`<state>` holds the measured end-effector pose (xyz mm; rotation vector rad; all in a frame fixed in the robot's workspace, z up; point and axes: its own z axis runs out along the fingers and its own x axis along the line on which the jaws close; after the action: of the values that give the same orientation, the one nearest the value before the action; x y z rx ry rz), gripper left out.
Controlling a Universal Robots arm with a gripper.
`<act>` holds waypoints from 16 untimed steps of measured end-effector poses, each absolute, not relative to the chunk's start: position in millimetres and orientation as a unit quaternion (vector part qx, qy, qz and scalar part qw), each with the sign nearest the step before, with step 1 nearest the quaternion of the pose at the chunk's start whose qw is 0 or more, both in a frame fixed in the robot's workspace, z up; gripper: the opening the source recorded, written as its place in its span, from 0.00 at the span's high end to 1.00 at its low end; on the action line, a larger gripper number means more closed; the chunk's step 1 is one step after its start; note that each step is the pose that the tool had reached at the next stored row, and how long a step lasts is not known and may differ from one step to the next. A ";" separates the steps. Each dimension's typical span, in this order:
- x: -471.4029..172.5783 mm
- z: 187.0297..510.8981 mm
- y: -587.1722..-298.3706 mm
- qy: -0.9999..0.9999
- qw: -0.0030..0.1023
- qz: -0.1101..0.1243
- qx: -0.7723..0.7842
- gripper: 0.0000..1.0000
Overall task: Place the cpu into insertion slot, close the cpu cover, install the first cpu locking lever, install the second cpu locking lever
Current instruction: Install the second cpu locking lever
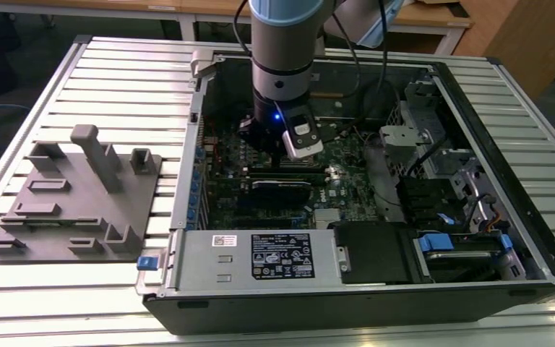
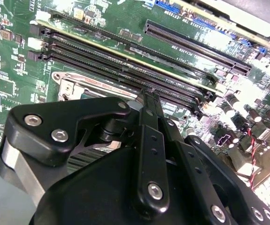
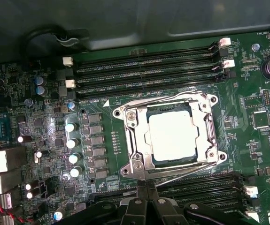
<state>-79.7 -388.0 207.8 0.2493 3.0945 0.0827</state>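
Fingers pressed together, holding nothing, just below cpu cover edge at frame centre; cpu seated w/ cover down.

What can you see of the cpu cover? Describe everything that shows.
In the first wrist view the cpu cover is a thin, shiny silvery metal frame with a square window, lying flat over the insertion slot on the green board. The cpu, pale and flat, shows through its window. The gripper sits at its edge.
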 end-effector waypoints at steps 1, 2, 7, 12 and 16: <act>-79.7 207.8 -388.0 0.996 0.018 0.027 0.080 0.89; -79.7 207.8 -388.0 0.996 0.018 0.027 0.080 0.89; -79.7 207.7 -388.0 0.996 0.018 0.027 0.080 0.89; -79.7 205.8 -388.1 0.996 0.018 0.027 0.080 0.89; -79.7 205.6 -388.0 0.996 0.018 0.027 0.080 0.89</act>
<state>-79.7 -388.0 205.6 0.2494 3.0945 0.0826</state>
